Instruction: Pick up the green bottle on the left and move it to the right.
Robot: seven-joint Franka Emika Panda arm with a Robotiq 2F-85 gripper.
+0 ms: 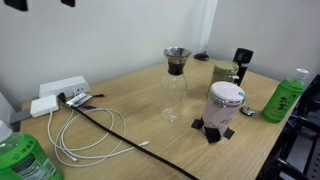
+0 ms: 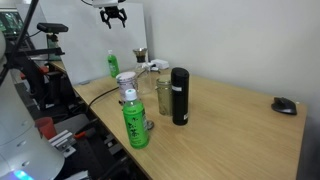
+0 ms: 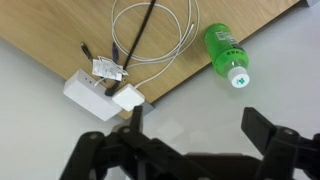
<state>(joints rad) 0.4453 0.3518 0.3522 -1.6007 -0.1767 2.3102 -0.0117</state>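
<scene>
**Overhead, the pincer hangs open and empty**

In the wrist view the pincer (image 3: 192, 117) looks down at a tilt, its two dark fingers spread wide with nothing between them. An exterior view shows it (image 2: 113, 15) high in the air at the far end of the table (image 2: 240, 125), well clear of everything standing there.

Directly below, and seen from the wrist, are the top of the green bottle (image 3: 226, 52) with its pale cap, standing upright at the very edge of the table (image 3: 60, 30), and to one side of it the cables (image 3: 140, 28) and a white power strip (image 3: 92, 97).

In the exterior views, the green bottle appears cut off in the near corner (image 1: 22, 160) in one, close to the power strip (image 1: 62, 90). In the other it is small and distant (image 2: 113, 65), near the glass carafe (image 2: 142, 55).

The carafe (image 1: 175, 85) stands mid-table. Well apart from the green bottle, at the opposite end, stands a second green bottle (image 1: 288, 97) with a darker label (image 2: 135, 122). A glass jar (image 2: 163, 95) and a black flask (image 2: 179, 95) stand just beside it. A mouse (image 2: 285, 105) lies alone further out, visible in both exterior views.
</scene>
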